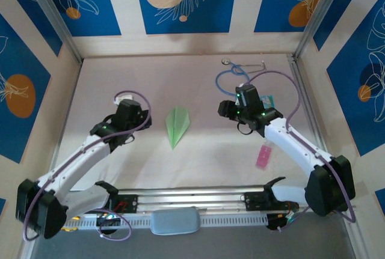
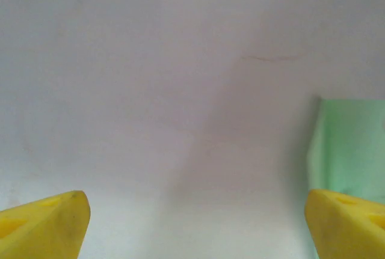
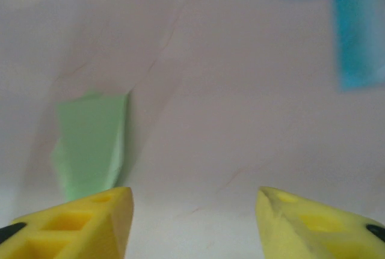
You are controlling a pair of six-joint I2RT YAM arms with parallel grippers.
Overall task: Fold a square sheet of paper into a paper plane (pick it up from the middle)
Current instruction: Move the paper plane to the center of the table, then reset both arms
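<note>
Plainly the paper plane [image 1: 178, 125] lies free at mid-frame. The left gripper [image 2: 195, 226] and right gripper [image 3: 192, 217] both gape wide and empty. I'd guess a low sweep past could crumple it.

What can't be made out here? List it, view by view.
- Left wrist: paper plane, cut off by the right edge, so its shape is unreadable.
- Right wrist: teal card, blurred and cut by the right edge.
- Top external: pink strip, too small for detail.
</note>
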